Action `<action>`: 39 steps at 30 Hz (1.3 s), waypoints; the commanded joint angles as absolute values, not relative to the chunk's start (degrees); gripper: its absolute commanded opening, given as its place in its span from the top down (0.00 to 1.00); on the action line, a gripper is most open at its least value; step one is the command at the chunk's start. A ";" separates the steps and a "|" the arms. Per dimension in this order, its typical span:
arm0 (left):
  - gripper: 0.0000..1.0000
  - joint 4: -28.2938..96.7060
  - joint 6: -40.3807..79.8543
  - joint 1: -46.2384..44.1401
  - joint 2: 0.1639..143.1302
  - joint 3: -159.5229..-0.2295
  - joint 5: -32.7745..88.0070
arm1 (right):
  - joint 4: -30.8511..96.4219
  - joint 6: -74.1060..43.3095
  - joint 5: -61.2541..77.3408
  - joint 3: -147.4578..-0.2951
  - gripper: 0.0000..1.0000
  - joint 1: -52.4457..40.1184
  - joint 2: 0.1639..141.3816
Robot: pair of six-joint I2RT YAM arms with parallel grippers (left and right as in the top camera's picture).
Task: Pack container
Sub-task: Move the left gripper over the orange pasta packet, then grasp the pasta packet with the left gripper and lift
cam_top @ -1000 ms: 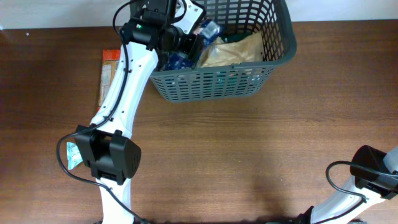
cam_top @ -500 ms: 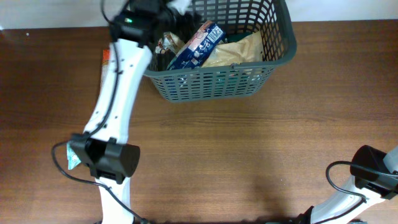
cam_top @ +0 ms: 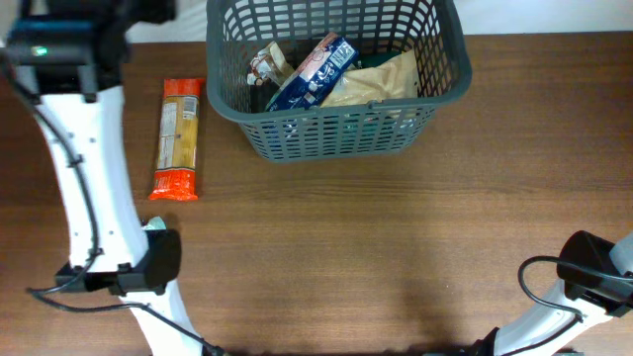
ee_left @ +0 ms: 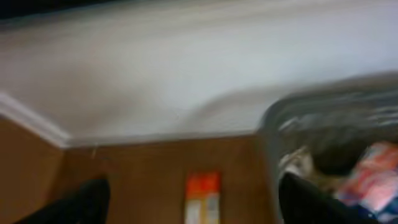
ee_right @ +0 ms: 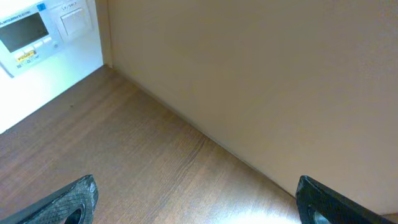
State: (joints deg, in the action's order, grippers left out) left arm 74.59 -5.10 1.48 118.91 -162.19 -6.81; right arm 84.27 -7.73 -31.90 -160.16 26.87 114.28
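Observation:
The container, a dark grey slotted basket [cam_top: 336,138], stands at the back of the table. In it lie a blue and pink packet [cam_top: 312,71], a brown packet [cam_top: 371,79] and a small white packet [cam_top: 267,64]. An orange packet [cam_top: 178,138] lies on the table left of the basket. My left gripper [ee_left: 193,190] is open and empty, high up left of the basket; its blurred view shows the orange packet [ee_left: 203,196] and the basket's rim [ee_left: 273,130]. My right gripper [ee_right: 196,199] is open and empty over bare wood.
My left arm [cam_top: 84,148] stands along the table's left side, with a small teal packet [cam_top: 153,227] partly hidden by its base. My right arm's base [cam_top: 593,272] is at the front right corner. A wall runs close behind the basket.
My left arm swung out of the basket to the far left. The blue and pink packet stayed in the basket. The orange packet is now uncovered.

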 commanded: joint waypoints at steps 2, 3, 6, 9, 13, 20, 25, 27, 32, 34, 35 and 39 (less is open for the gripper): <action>0.19 81.49 2.17 5.98 118.37 -161.75 -10.24 | 84.25 -8.47 -32.34 -159.92 0.01 27.03 113.93; 0.17 82.96 2.15 6.72 118.37 -161.47 -10.11 | 84.25 -8.47 -32.34 -159.92 0.01 27.03 113.93; 0.01 86.26 2.11 8.40 118.39 -160.18 -9.87 | 84.25 -8.47 -32.34 -159.92 0.01 27.03 113.93; 0.01 87.50 1.98 9.17 118.39 -158.01 -9.91 | 84.25 -8.47 -32.34 -159.92 0.01 27.03 113.93; 0.01 86.50 -0.89 9.17 118.50 -152.48 -9.65 | 84.27 -8.47 -32.34 -159.92 0.01 27.03 113.93; 0.01 76.82 -4.19 9.19 118.72 -133.27 -6.24 | 84.25 -8.47 -32.36 -159.92 0.01 27.03 113.93; 0.01 66.52 -8.99 9.30 118.72 -118.24 -3.05 | 84.25 -8.47 -32.34 -159.92 0.01 27.03 113.93; 0.01 63.72 -9.85 9.50 118.83 -114.41 -0.60 | 84.27 -8.47 -32.34 -159.89 0.01 27.03 113.93; 0.00 60.01 -9.85 10.17 120.07 -109.93 2.39 | 84.25 -8.47 -32.34 -159.92 0.01 27.03 113.93; 0.00 59.46 -10.02 10.28 121.38 -109.84 2.37 | 84.27 -8.47 -32.34 -159.92 0.01 27.03 113.93; 0.00 58.96 -10.04 10.31 122.28 -109.84 2.20 | 84.27 -8.47 -32.34 -159.92 0.01 27.03 113.93; 0.00 56.97 -10.20 10.66 125.95 -109.84 2.17 | 84.27 -8.47 -32.34 -159.92 0.01 27.03 113.93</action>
